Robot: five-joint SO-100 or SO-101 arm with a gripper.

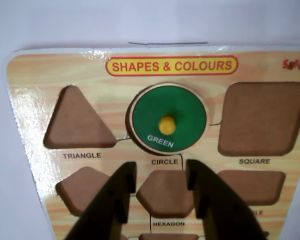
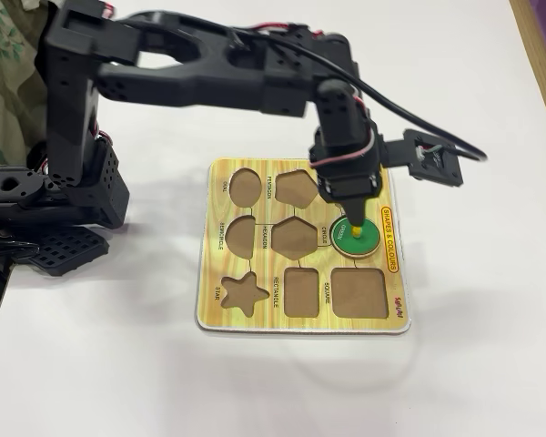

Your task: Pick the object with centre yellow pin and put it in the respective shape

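Note:
A round green piece point(image 1: 168, 111) with a yellow pin point(image 1: 167, 125) in its centre lies in the CIRCLE recess of the wooden shapes board point(image 1: 40, 70). A thin dark gap shows along its left rim. My gripper point(image 1: 160, 170) is open and empty, its two black fingers standing apart over the empty hexagon recess point(image 1: 165, 192), just short of the green piece. In the fixed view the gripper point(image 2: 348, 215) hangs right above the green piece point(image 2: 357, 239) on the board point(image 2: 211, 273).
The triangle point(image 1: 77, 120) and square point(image 1: 262, 117) recesses beside the circle stand empty, as do the board's other recesses. The arm's base point(image 2: 64, 209) stands left of the board on a white table. The wrist camera point(image 2: 432, 162) sticks out to the right.

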